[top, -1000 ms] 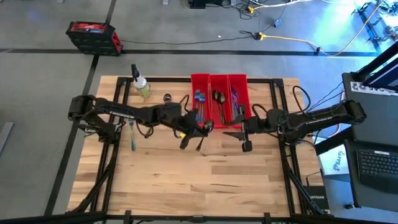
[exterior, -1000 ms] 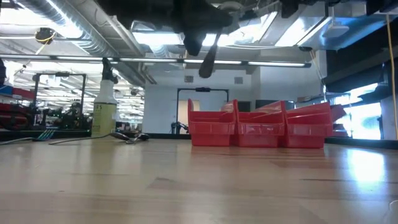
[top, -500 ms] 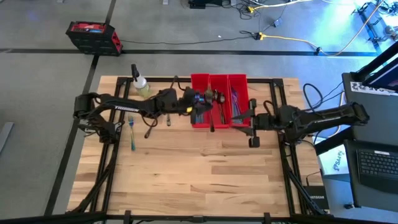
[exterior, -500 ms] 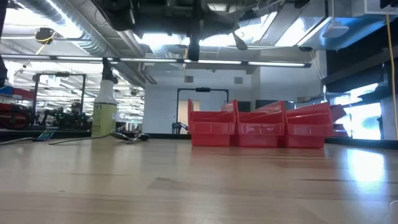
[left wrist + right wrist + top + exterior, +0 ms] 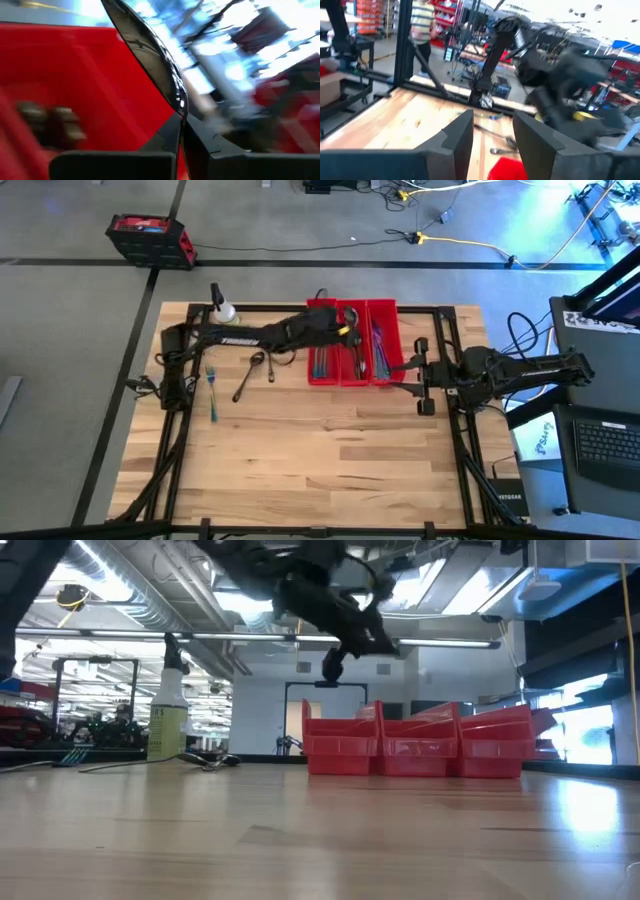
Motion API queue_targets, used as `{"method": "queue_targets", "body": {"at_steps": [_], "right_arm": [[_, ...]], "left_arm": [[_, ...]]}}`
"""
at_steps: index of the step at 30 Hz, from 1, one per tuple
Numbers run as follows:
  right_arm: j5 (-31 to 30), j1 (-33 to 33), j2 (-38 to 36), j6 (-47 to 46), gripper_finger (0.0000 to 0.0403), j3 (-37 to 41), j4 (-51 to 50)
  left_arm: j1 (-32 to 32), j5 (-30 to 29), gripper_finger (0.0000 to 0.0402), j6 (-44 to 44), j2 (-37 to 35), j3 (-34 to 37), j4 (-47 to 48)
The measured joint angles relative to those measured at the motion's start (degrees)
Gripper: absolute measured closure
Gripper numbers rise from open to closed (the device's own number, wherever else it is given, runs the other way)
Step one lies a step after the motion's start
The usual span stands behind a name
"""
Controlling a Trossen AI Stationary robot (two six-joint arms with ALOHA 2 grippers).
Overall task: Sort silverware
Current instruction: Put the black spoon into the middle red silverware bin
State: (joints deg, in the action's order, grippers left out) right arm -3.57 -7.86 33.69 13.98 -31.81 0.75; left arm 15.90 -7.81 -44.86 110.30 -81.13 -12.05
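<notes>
From above, the left gripper (image 5: 345, 330) reaches over the red bins (image 5: 352, 340) at the far side of the bench (image 5: 300, 450), which hold sorted cutlery. Two spoons (image 5: 255, 370) and a fork (image 5: 212, 392) lie loose on the wood to the bins' left.

The left wrist view shows its jaws pinched on a dark spoon (image 5: 150, 55).

The right gripper (image 5: 420, 375) hangs beside the bins, jaws partly open, empty.

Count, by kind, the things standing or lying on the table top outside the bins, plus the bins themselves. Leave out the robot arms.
Red bins: 3
Spray bottle: 1
Dark spoons: 2
Teal fork: 1
Total: 7
</notes>
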Motion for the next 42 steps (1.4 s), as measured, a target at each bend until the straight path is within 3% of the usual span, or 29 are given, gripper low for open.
{"method": "queue_targets", "body": {"at_steps": [4, 11, 15, 20, 25, 29, 42], "right_arm": [[0.12, 0.0, -0.34, 1.25, 0.0278, 0.0, -3.48], [0.6, 0.0, -0.43, 1.85, 0.0278, 0.0, -9.67], [3.34, 0.0, -0.5, 1.94, 0.0278, 0.0, -11.02], [5.46, 0.0, -0.54, 1.95, 0.0278, 0.0, -12.59], [6.35, 0.01, -0.56, 1.97, 0.0278, 0.0, -13.03], [7.71, 0.0, -0.56, 1.92, 0.0278, 0.0, -13.03], [9.22, 0.0, -0.56, 1.03, 0.0278, 0.0, -13.97]], "left_arm": [[0.85, -6.31, 0.0401, 2.0, 4.57, -11.71, 17.12], [1.2, -8.56, 0.0401, 3.82, 14.78, -29.17, 34.0], [2.06, -8.95, 0.0401, 2.89, 18.8, -35.29, 42.03], [3.1, -8.53, 0.0401, -0.48, 20.94, -36.56, 49.31], [3.05, -5.41, 0.0401, 0.96, 20.94, -36.58, 47.15], [2.87, -6.48, 0.0396, -1.39, 20.94, -36.58, 46.99], [2.25, -8.51, 0.0284, -0.11, 20.85, -36.56, 47.36]]}}
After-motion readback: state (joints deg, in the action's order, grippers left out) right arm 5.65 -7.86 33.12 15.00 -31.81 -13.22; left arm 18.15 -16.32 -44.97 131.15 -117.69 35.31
